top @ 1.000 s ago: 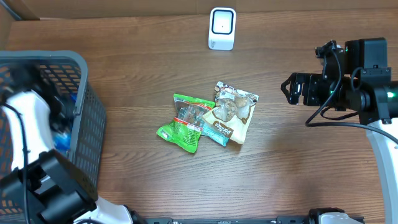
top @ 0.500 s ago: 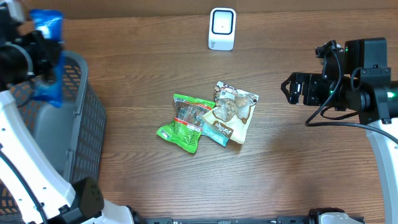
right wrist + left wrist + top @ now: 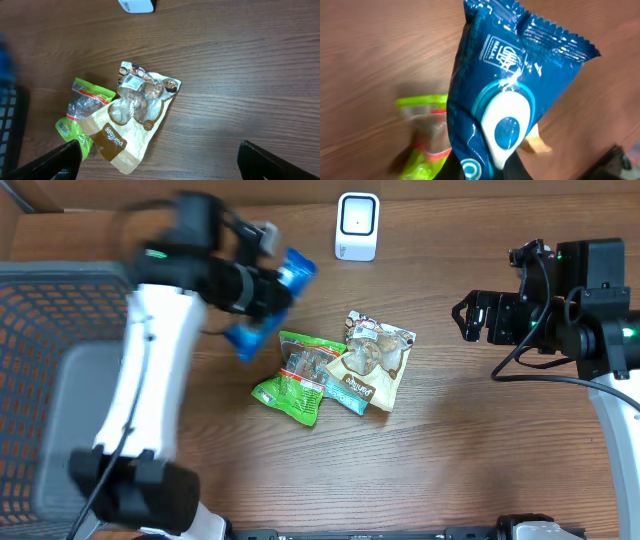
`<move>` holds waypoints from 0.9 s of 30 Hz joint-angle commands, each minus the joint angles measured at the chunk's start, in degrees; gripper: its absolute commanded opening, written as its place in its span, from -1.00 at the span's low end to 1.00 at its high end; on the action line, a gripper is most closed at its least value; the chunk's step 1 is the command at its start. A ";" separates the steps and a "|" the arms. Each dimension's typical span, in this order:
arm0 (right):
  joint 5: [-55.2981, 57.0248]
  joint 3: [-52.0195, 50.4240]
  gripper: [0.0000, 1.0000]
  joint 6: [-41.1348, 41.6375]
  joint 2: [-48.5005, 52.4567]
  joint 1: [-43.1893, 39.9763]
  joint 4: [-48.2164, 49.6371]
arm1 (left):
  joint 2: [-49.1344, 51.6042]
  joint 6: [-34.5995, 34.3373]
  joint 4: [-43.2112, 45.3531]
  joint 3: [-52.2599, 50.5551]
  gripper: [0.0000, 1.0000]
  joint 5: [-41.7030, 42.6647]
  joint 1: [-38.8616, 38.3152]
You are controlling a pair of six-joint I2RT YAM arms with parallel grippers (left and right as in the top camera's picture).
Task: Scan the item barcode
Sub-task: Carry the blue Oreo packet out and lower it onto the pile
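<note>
The fingers of the left gripper [image 3: 258, 288] are clamped together on the middle of a blue pouch [image 3: 510, 85], which is held clear of the table [image 3: 480, 440], left of and a little nearer than the white scanner [image 3: 357, 225]. The pouch is gripped around its middle so that most of its printed surface is left uncovered for the scanner. In the left wrist view, the face shown carries a white oval flap and a logo. No barcode can be made out there, so it is judged to lie on a hidden face, and the pouch is likely to need turning before a reading is had. The left arm is smeared with blur in the overhead view, which is taken as a sign of motion.

The fingers [image 3: 60, 157] of the right gripper [image 3: 466, 320] are spread wide apart, with nothing between them. This gripper is kept well off to the right, pointing toward the middle of the table. It is judged to be parked there so that the path to the scanner is left free.

One blue pouch is counted, in the air. Three more packets lie at the middle of the table: one green packet [image 3: 295, 375], one tan packet [image 3: 372, 365] and one light blue packet, overlapping at their edges. These are presumably left waiting for their own turn. One scanner is counted at the far edge, and one grey basket [image 3: 40, 330] at the left. What the basket holds cannot be told, since the blurred arm lies across it.
</note>
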 commanded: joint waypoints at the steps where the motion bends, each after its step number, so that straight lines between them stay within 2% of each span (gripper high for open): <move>1: -0.55 1.01 1.00 0.44 0.07 -0.15 0.04 | -0.15 -10.91 7.34 -9.92 -0.91 -1.38 -4.04; 3: -0.55 1.01 1.00 0.46 0.07 -0.15 -0.15 | -0.04 -15.23 12.85 -15.02 -0.92 -0.90 -6.88; 5: -0.55 1.01 1.00 0.46 0.07 -0.15 -0.07 | -0.04 -16.70 18.40 -18.84 -0.92 0.50 -10.27; 9: -0.87 1.01 1.00 0.46 0.07 -0.15 0.11 | -0.04 -16.63 22.99 -19.98 -0.91 0.28 -14.73; 14: -2.25 1.01 1.00 0.44 0.07 -0.15 -0.22 | -0.04 -16.50 26.32 -19.96 -0.76 -3.21 -17.31; 18: -2.45 1.01 1.00 0.46 0.07 -0.15 -0.57 | -0.04 -16.48 26.53 -19.96 -0.38 -3.23 -17.25; 20: -2.45 1.01 1.00 0.46 0.07 -0.15 -0.52 | -0.04 -16.46 26.21 -19.96 -0.06 -3.26 -17.25; 22: -2.62 1.01 1.00 0.46 0.07 -0.15 -0.55 | -0.04 -16.48 26.12 -19.96 0.42 -3.69 -17.25; 25: -4.87 0.81 1.00 0.44 0.17 -0.15 -0.37 | -0.04 -16.46 26.21 -19.71 0.61 -4.57 -16.85; 27: -6.99 0.24 1.00 0.46 0.39 -0.11 0.02 | -0.09 -16.48 25.44 -18.38 0.64 -4.20 -15.63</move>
